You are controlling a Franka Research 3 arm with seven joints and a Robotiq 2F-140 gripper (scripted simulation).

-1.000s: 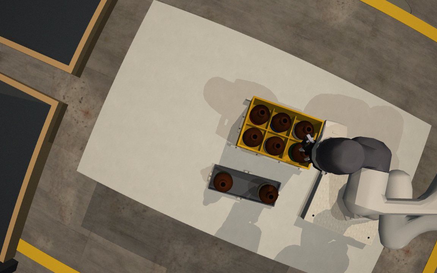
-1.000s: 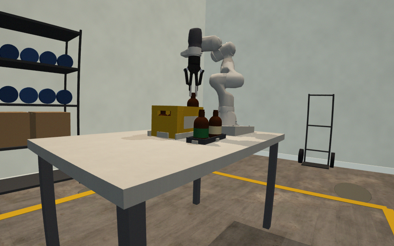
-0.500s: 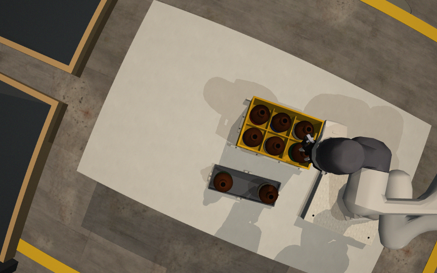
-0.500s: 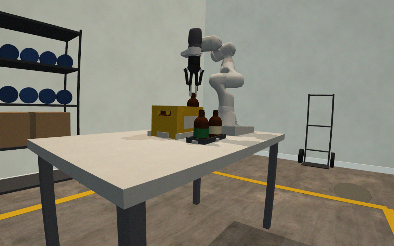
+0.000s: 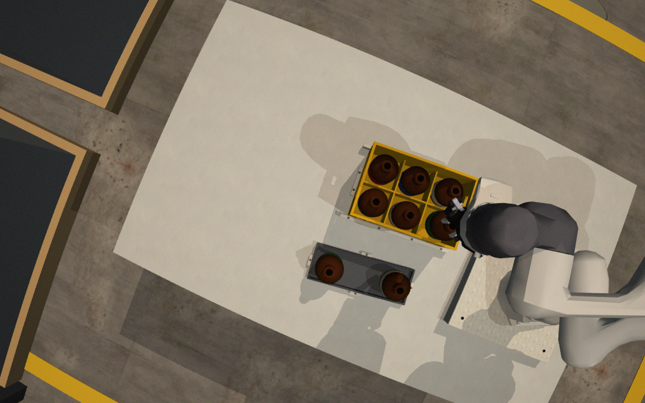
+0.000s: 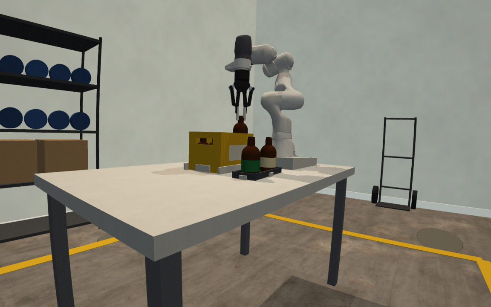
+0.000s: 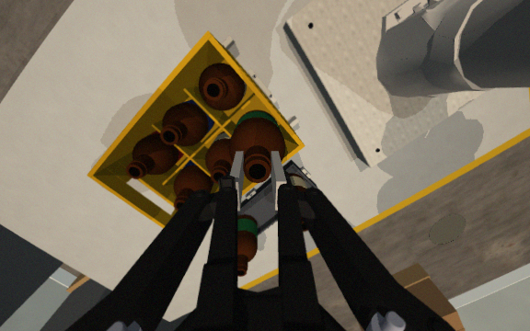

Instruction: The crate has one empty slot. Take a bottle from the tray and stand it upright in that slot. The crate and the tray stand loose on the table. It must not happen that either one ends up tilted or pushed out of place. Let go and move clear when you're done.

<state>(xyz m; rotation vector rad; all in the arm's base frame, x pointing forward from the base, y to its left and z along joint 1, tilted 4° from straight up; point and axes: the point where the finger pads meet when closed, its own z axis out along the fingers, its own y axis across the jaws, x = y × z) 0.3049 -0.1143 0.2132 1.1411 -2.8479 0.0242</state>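
A yellow crate [image 5: 411, 196] with six slots stands on the table; several brown bottles stand in it. My gripper [image 7: 257, 162] is shut on the neck of a brown bottle with a green label [image 7: 257, 142]. The bottle hangs upright in the crate's corner slot nearest the robot base, its shoulder and neck above the crate's rim [image 6: 240, 125]. From above, the gripper [image 5: 451, 212] stands over that slot. The dark tray [image 5: 359, 272] lies beside the crate and holds two bottles, one with a green label [image 6: 250, 155] and one with a cream label [image 6: 267, 154].
The robot's base plate [image 5: 490, 300] lies on the table next to the crate and the tray. A shelf with blue items and cardboard boxes [image 6: 33, 152] stands off to the left. A hand truck [image 6: 396, 164] stands by the far wall.
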